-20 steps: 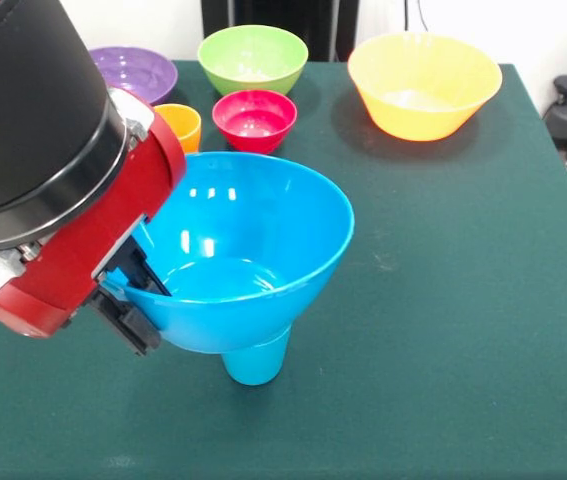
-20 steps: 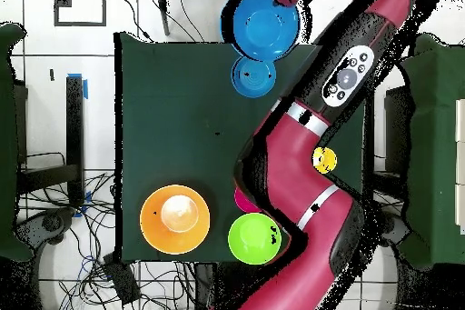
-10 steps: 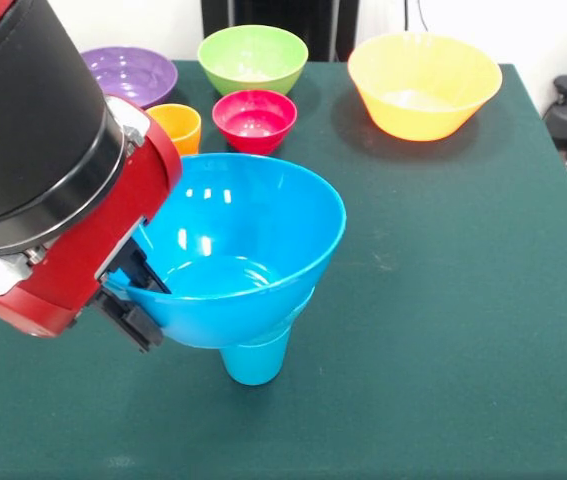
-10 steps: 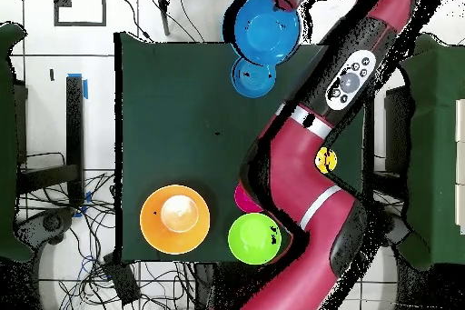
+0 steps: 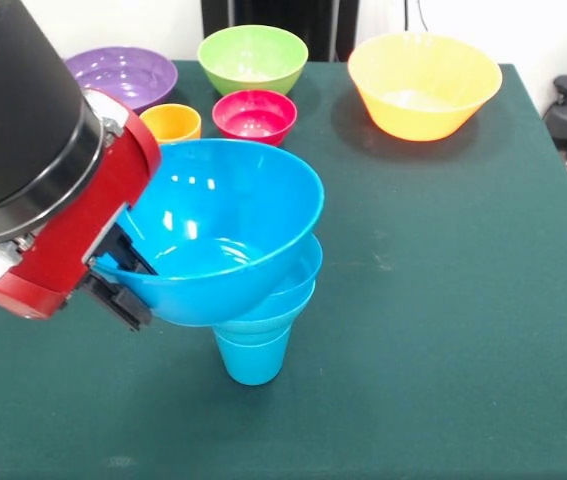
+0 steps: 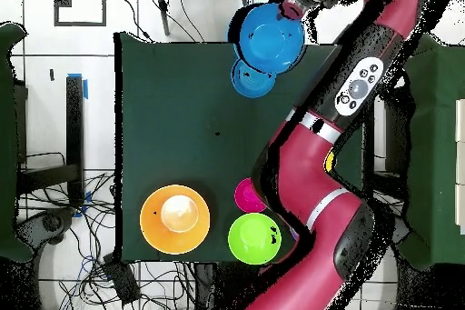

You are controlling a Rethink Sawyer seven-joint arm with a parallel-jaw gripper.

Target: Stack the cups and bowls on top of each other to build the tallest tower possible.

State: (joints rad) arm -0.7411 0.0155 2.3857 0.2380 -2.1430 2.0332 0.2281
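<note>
The jaws (image 5: pixel 128 285) are clamped on the near-left rim of the large blue bowl (image 5: pixel 218 225), one finger inside the wall and the other outside it. Over the last second that bowl has swung toward the arm's side: before, it sat low around the blue cup (image 5: pixel 254 355) with only the cup's foot showing under it; now it hangs tilted above, and two smaller blue bowls (image 5: pixel 288 290) nested on the cup have come into sight below it. So the bowl is being shifted over the tower rather than released, and I judge the stack gains no height from it yet. In the overhead view the big bowl (image 6: pixel 269 34) sits offset from the smaller blue bowls (image 6: pixel 252 79), overhanging the surface's (image 6: pixel 173 115) edge. The wrist, a black cylinder in a red housing, slants down from the upper left of the front view. Behind stand the orange cup (image 5: pixel 171 122), the red bowl (image 5: pixel 254 115), purple bowl (image 5: pixel 123 75), green bowl (image 5: pixel 252 57) and yellow-orange bowl (image 5: pixel 423 83), all still unstacked.
</note>
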